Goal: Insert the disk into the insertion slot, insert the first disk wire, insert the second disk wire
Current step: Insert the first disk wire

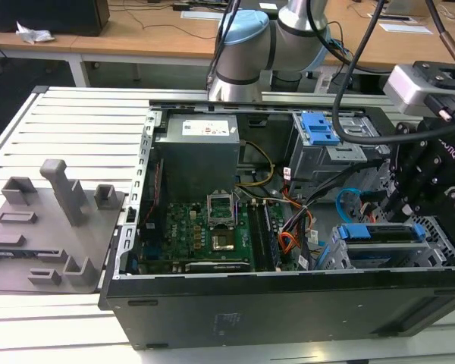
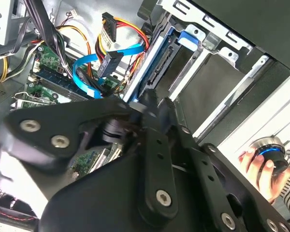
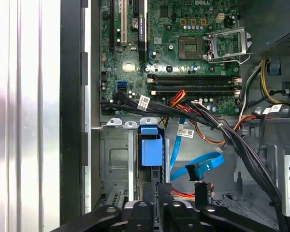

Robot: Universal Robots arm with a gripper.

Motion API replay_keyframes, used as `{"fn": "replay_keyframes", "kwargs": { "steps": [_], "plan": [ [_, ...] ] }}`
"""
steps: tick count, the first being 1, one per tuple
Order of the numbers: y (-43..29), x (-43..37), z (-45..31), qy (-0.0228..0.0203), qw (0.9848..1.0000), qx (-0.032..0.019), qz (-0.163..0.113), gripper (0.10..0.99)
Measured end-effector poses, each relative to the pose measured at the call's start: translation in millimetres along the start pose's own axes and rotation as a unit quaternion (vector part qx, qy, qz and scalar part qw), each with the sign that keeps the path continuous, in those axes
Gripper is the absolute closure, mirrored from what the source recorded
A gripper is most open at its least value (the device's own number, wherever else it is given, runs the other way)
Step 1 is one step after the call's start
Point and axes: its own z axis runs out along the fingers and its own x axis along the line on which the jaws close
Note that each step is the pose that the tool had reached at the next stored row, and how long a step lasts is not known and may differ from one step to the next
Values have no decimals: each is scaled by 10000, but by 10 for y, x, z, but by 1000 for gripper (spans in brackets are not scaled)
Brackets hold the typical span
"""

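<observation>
And here's the gripper (image 1: 394, 203), matte black linkage arms studded with silver bolts, down at the near corner of the case on the exterior view's right. It's poised right at the disk (image 1: 381, 232). The disk sits in the insertion slot (image 1: 443, 236), a silver-grey sheet-metal cage with round-hole perforated walls. The disk's glossy blue plastic carrier shows as a long strip along the bay.

Is the claw open or closed? Nearly closed; its own dark body covers the end of the disk in both wrist views. Most of the disk's metal is buried inside the cage too.

A flat blue cable (image 3: 205, 164) loops loosely beside the bay, its black connector (image 3: 190, 172) lying apart from the disk. A thick bundle of black wires (image 3: 241, 145) sweeps past toward the green motherboard (image 3: 183, 48).

Room is tight. The bay is barely wider than the disk, hemmed between the black case wall (image 3: 71, 121) and that cable tangle.

Further back stands a taller grey cage (image 1: 341, 152) with a ribbed blue tab (image 1: 318, 127).

The ridged aluminium table (image 1: 76, 129) carries a grey moulded plastic fixture (image 1: 53, 220). At the cut-off corner of the second wrist view, a person's hand (image 2: 256, 169) in a striped sleeve rests on a round knob (image 2: 273, 152).
</observation>
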Motion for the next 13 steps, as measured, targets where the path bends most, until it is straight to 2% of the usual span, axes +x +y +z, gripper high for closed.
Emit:
{"fn": "replay_keyframes", "kwargs": {
  "steps": [1, 3, 4, 5, 7, 10, 13],
  "plan": [
    [0, 0, -1, 0, 10000, 0, 0, 851],
    [0, 0, -2, 0, 10000, 0, 0, 729],
    [0, 0, -3, 0, 10000, 0, 0, 729],
    [1, -2, -6, 1, 10000, 0, 0, 667],
    [1, -20, -5, 0, 10000, 0, 0, 667],
    [2, -104, -5, 1, 10000, 0, 0, 667],
    [5, -282, -5, 1, 10000, 0, 0, 667]
  ]
}}
